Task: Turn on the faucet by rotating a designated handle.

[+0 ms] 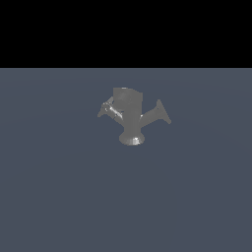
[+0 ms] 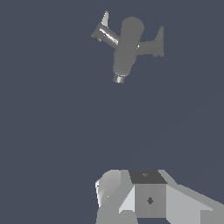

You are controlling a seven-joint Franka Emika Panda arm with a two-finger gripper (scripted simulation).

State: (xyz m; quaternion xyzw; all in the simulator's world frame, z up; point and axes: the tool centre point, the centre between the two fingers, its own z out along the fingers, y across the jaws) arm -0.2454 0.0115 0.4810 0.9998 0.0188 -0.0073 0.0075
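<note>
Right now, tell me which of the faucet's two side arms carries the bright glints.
The handle, the stubby arm on the exterior view's left of the faucet. The longer arm opposite is plain with a flared triangular tip.

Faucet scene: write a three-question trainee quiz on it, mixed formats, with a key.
1. True or false: in the exterior view, the hand is touching the faucet.
2. In the exterior view, the handle sticks out toward which side? A) left B) right
3. Fill in: the faucet stands on its flared round ____.

Key: 1 false, no hand appears in that view, and the wrist view shows the hand well apart from the faucet; 2 A; 3 foot.
</note>
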